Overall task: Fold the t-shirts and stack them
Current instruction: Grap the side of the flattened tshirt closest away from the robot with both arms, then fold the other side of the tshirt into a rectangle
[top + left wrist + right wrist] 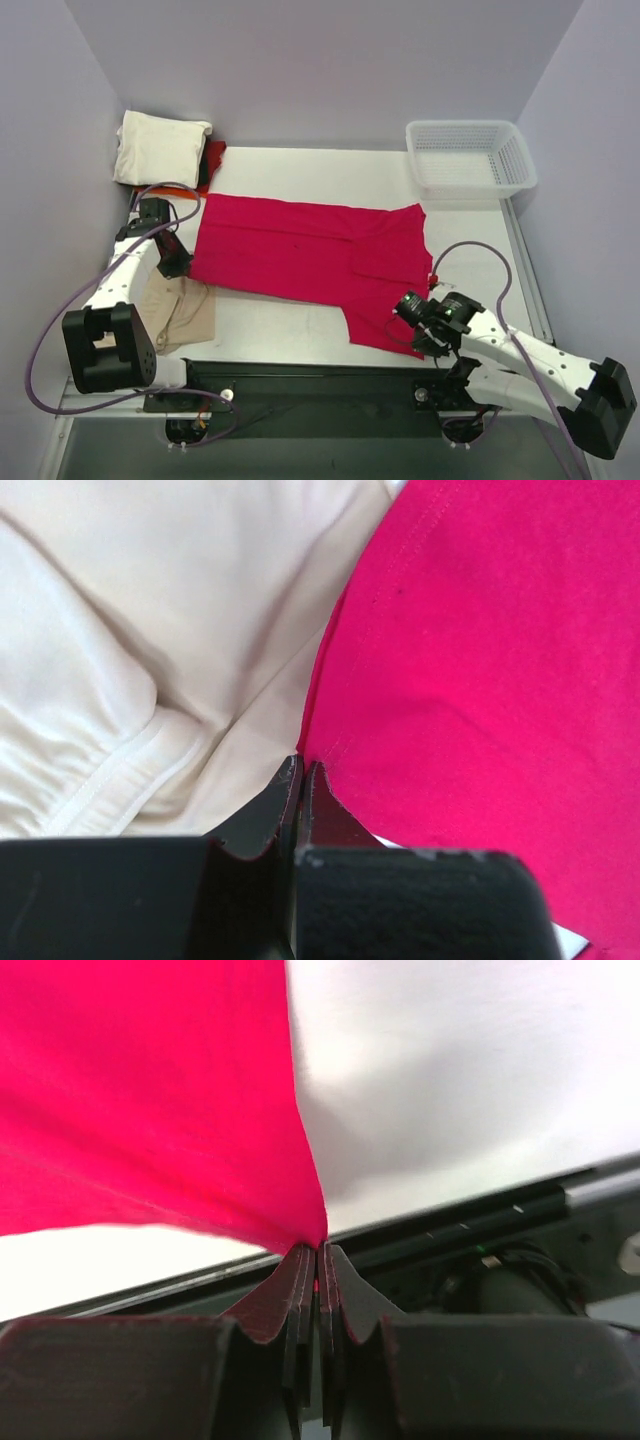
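Well, the crimson t-shirt lies spread across the middle of the table, and I have it at both near corners. My left gripper is closed tight on the hem at about 9 o'clock. My right gripper is pinched on a peak of the cloth at about 5 o'clock, with the fabric fanning up and away from the tips.

I judge the shirt to be light and limp. It will sag and drape between my two pinches and keep no shape of its own. The hem is the place to hold, since its double thickness gives the pads something to bite. A thin pinch like these could slip if I pull unevenly.

The tan t-shirt lies rumpled at 8 o'clock, just beside my left pinch. At 10 o'clock a folded cream t-shirt sits on top of orange-red cloth. The white lattice basket stands at 2 o'clock, well apart, and I see nothing lying in it.
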Controlling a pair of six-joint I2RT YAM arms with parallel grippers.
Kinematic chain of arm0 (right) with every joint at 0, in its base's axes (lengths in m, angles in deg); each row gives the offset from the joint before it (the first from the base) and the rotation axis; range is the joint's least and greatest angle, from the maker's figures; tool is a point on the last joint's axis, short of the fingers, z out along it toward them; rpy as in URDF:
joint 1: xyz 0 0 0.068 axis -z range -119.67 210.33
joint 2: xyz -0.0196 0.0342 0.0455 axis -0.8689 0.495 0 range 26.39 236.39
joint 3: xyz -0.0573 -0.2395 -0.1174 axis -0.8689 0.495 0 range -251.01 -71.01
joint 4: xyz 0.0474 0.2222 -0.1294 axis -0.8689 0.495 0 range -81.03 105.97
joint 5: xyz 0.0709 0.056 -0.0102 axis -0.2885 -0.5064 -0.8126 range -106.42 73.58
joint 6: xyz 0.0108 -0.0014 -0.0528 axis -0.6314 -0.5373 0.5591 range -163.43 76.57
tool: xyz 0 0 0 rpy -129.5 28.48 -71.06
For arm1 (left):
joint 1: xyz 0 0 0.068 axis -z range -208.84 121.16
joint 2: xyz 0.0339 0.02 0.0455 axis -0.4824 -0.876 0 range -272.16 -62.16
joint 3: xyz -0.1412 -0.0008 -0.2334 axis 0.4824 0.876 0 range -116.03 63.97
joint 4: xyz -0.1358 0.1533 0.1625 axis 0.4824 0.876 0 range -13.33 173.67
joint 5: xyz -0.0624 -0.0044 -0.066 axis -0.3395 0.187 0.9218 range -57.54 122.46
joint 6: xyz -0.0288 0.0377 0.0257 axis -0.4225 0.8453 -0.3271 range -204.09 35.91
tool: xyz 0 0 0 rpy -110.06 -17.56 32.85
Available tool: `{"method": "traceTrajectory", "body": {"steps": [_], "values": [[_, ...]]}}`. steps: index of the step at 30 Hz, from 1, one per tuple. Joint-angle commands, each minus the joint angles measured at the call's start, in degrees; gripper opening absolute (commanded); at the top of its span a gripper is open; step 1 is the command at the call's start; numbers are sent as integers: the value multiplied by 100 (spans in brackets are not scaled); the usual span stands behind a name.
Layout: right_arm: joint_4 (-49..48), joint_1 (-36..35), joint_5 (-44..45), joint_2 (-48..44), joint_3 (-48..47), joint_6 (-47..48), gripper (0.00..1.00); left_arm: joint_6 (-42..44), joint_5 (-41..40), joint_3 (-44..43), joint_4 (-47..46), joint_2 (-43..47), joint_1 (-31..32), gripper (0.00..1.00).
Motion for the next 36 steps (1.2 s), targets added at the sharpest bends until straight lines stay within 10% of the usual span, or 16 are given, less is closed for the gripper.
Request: {"method": "traceTrajectory", "body": {"steps": [1,13,36], "values": [[1417,-33,690,-398,-531,-565,0,-37,-243,194,152,358,22,0],[2008,54,1402,-285,-1454,-488,0,-265,-490,459,293,781,74,0],[-585,2778,1429,1060,-2175,2378,0,-239,-780,-1562,-121,-1372,505,0]]}}
